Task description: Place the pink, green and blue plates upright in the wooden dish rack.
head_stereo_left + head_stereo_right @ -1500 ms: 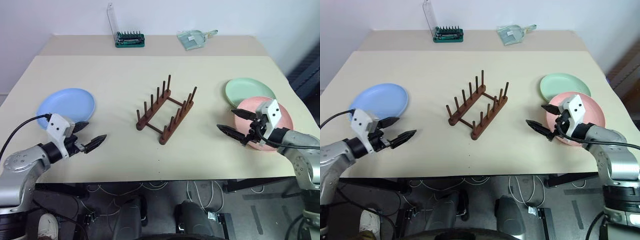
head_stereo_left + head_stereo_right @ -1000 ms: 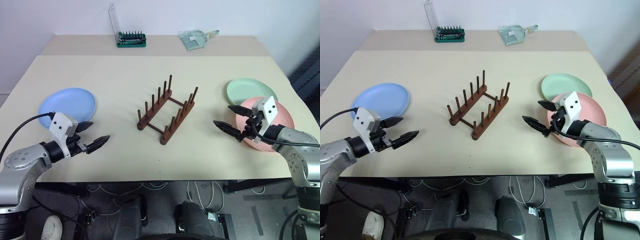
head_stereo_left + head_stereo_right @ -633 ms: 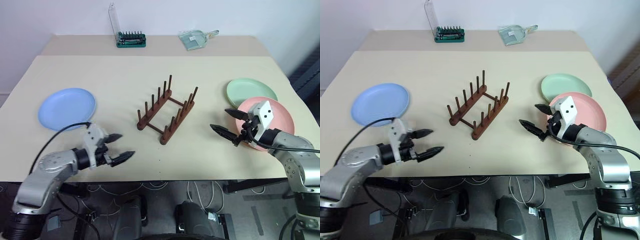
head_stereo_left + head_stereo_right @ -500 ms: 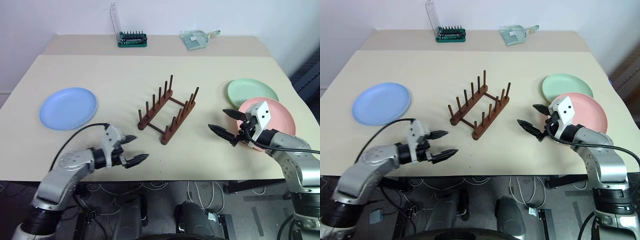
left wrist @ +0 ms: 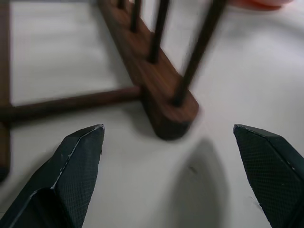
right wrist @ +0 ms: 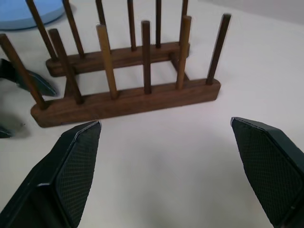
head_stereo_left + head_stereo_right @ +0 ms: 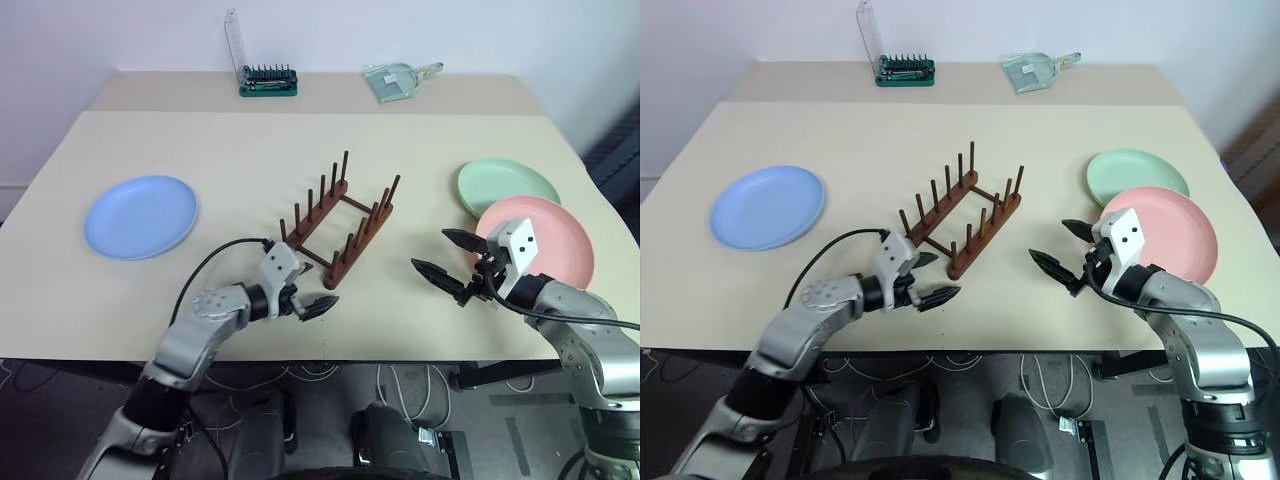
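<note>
The wooden dish rack [image 7: 338, 222] stands empty at the table's middle, its pegs upright. The blue plate [image 7: 140, 216] lies flat at the left. The green plate [image 7: 507, 186] lies at the right, with the pink plate [image 7: 550, 240] overlapping its near edge. My left gripper [image 7: 318, 292] is open, low over the table just before the rack's near end [image 5: 166, 109]. My right gripper [image 7: 430, 250] is open and empty, between the rack and the pink plate, pointing at the rack [image 6: 128, 99].
A green screwdriver-bit holder [image 7: 268, 80] with a raised clear lid and a small clear dustpan [image 7: 398, 78] sit at the table's far edge. A black cable [image 7: 205, 275] loops from my left wrist. Bare tabletop [image 7: 230, 150] lies between the plates and the rack.
My left arm swung right, from beside the blue plate to the rack's near end, staying open. The right gripper edged slightly toward the rack.
</note>
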